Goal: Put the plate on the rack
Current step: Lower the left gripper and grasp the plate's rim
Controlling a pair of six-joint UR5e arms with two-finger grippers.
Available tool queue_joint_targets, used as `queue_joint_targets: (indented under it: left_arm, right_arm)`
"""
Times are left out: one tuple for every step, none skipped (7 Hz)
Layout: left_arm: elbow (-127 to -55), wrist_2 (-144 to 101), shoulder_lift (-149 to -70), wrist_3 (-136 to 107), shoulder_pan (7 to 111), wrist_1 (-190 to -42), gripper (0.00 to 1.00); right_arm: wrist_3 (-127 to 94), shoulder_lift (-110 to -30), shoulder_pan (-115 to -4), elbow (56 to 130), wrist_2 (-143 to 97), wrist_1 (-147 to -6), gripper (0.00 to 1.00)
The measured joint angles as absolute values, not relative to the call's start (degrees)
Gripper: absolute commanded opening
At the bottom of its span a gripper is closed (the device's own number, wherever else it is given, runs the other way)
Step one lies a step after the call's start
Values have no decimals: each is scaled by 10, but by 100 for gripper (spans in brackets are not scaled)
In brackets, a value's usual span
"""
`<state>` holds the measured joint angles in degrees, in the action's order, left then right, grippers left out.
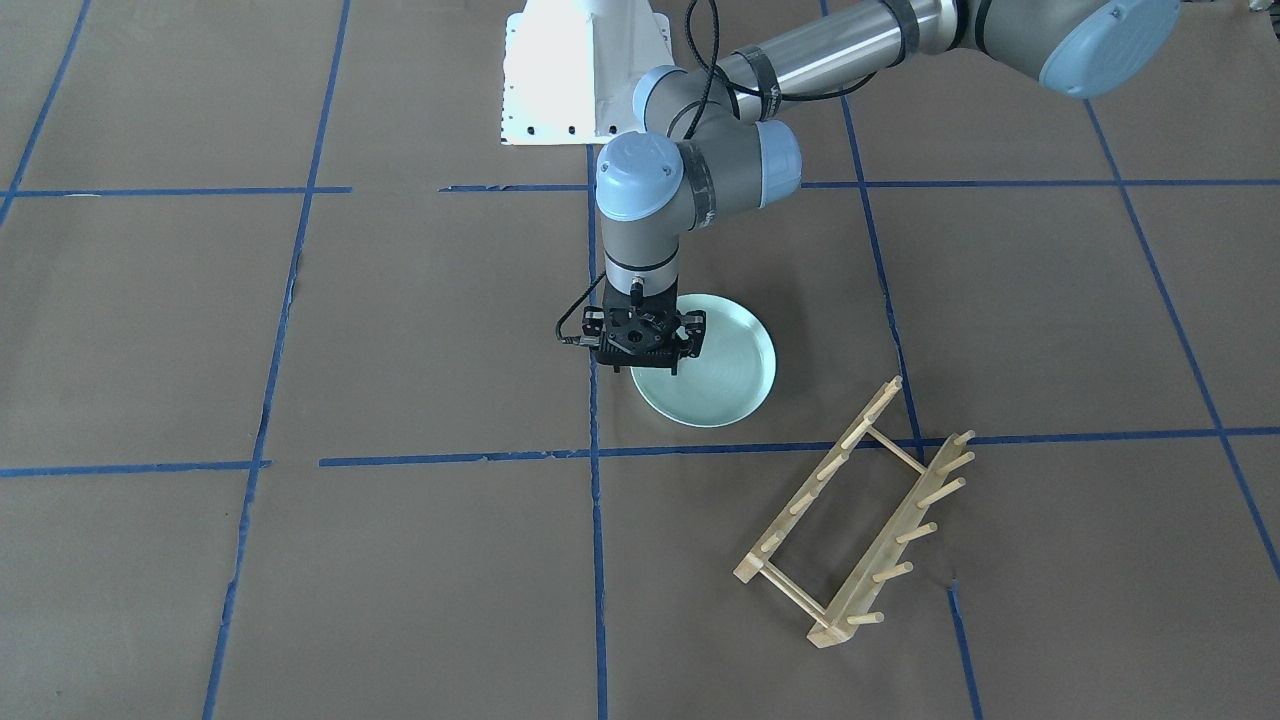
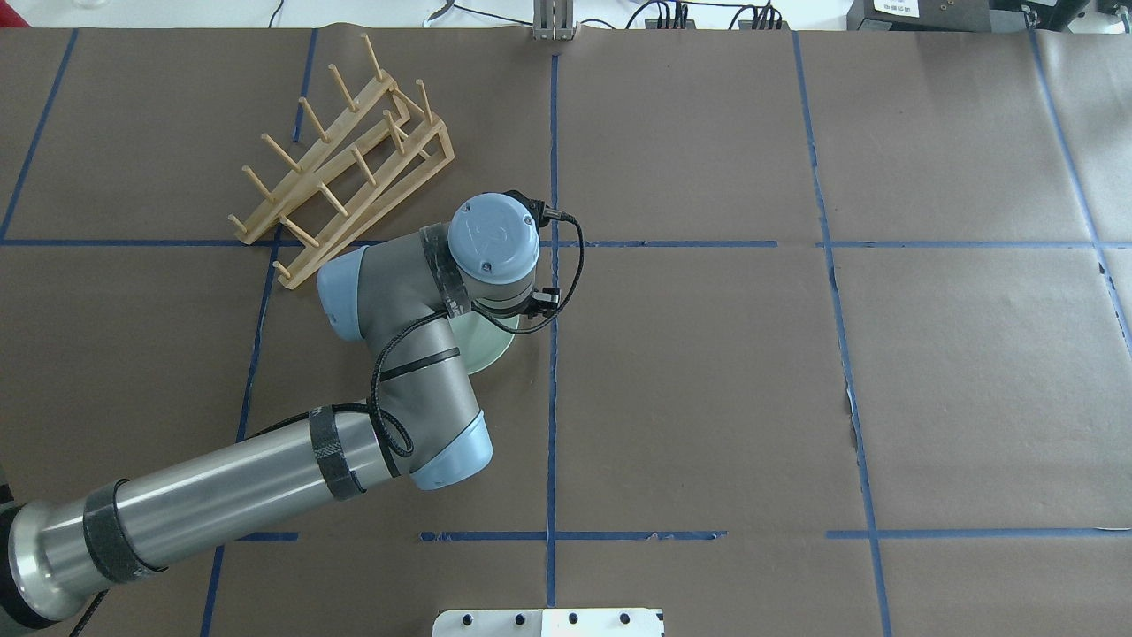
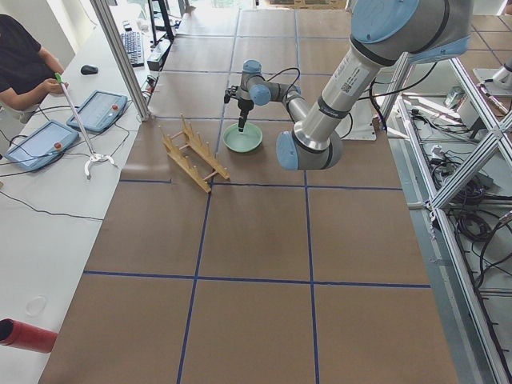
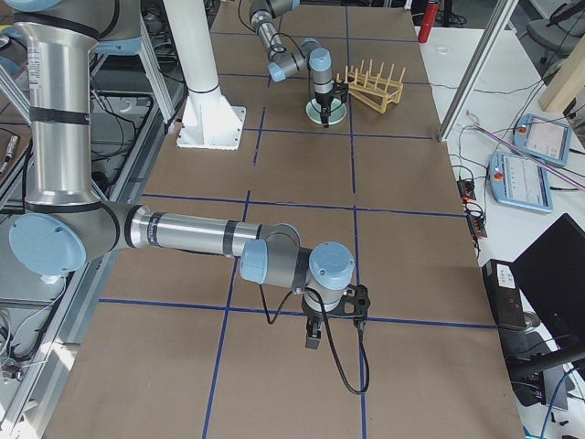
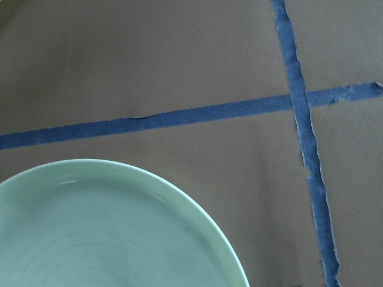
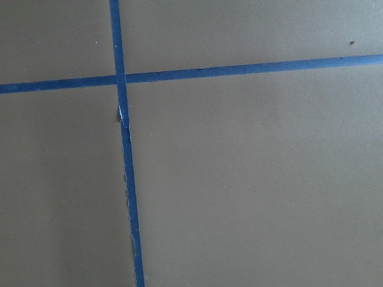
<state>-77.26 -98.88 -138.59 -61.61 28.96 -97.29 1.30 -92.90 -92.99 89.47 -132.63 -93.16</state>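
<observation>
My left hand (image 1: 648, 355), low over the left rim of the plate (image 1: 725, 375) lying flat mid-frame, is mostly open; a shallow rim pinch might slip short of the rack (image 1: 888, 548) at lower right.

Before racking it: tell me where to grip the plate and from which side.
Probably grip the plate by its upright rim, straight from above, one finger inside, one outside. It lies flat on the table, so only the rim offers an edge. The left gripper hangs over the rim opposite the rack.
</observation>
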Motion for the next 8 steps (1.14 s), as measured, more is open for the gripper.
queue_joint_targets:
  left_arm:
    - [-773,-989,-1386,-616,289,-973,9]
    - [-773,-989,-1386,-616,290,-973,0]
    - [-774,-990,-1386,-616,289,-973,0]
    - [-775,-991,-1387,-615,289,-972,0]
    - [-779,-993,-1388,-615,289,-970,0]
    - [-795,-999,-1388,-615,289,-961,0]
    - [-827,-1008,-1388,-615,290,-934,0]
    - [-881,-1015,-1389,-615,291,-879,0]
  right_arm:
    - [13,-929,-930,895,-1326,-932,100]
    - [13,-929,-930,895,-1326,-932,100]
    - [13,-929,-930,894,-1326,-932,100]
    - [13,-929,-930,894,-1326,-932,100]
    - [13,-929,-930,895,-1326,-932,100]
    - [13,-929,-930,895,-1326,-932,100]
    - [13,-929,-930,895,-1326,-932,100]
    - [13,-929,-930,894,-1326,-932,100]
